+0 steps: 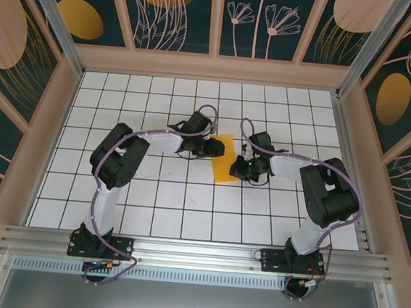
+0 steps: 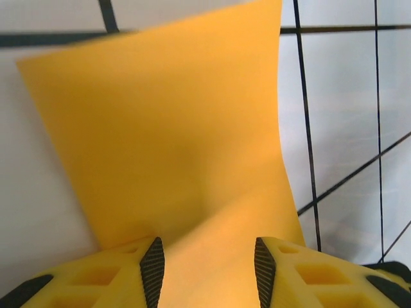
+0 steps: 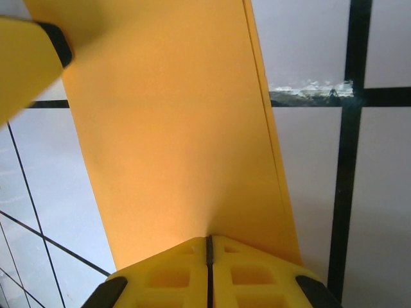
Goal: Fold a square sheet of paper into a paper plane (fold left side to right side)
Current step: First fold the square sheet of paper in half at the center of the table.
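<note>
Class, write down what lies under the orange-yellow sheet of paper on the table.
Around the thin orange-yellow sheet of paper the white tiled table with black grid lines shows. The sheet is doubled over; its lower layer peeks out along one edge. The tiles beneath are covered.

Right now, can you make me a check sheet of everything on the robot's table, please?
Surface: white gridded table, flat; a small scuff on one black line.
Job's things: orange-yellow sheet of paper lying mid-table, doubled over, with two layers showing along one edge; not a finished plane yet.
Clutter: nothing seen.
Grippers: left gripper open, both fingers over the paper; right gripper shut, tips on the paper; pressing or pinching, cannot tell.
Cables: purple cables loop above both wrists.
Surroundings: dark floral wall panels, pale frame, metal rail along the near edge.
</note>
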`<move>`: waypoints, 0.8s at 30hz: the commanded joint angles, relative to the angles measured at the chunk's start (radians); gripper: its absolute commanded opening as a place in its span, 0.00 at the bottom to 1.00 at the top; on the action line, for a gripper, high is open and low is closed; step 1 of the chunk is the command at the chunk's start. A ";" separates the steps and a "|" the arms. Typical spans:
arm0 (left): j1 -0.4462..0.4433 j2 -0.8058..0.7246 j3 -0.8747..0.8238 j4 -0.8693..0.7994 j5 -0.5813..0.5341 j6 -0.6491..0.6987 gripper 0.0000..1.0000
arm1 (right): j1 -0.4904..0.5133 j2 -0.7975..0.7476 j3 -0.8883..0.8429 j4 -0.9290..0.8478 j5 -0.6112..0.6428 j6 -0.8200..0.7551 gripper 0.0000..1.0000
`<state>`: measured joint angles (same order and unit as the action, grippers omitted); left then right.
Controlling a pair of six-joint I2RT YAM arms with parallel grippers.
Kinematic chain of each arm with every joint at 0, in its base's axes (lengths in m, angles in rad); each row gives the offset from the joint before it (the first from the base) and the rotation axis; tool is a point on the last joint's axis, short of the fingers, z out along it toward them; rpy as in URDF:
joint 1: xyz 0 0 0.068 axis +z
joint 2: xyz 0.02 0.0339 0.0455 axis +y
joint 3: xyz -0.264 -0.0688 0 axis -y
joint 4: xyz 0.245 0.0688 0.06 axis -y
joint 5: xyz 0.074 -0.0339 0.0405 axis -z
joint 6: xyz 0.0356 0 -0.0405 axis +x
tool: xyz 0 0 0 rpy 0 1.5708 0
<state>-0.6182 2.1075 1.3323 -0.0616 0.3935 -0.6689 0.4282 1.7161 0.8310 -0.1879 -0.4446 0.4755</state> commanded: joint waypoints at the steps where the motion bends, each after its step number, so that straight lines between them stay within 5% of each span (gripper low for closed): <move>1: 0.057 0.053 0.044 -0.041 -0.110 0.045 0.47 | -0.003 0.059 -0.032 -0.133 0.126 -0.024 0.10; 24: 0.144 0.226 0.319 -0.147 -0.109 0.104 0.49 | 0.022 0.045 -0.048 -0.100 0.073 0.020 0.10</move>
<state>-0.5056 2.2726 1.6127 -0.1600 0.3637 -0.6044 0.4343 1.7187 0.8349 -0.1822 -0.4374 0.4770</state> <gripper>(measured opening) 0.487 0.106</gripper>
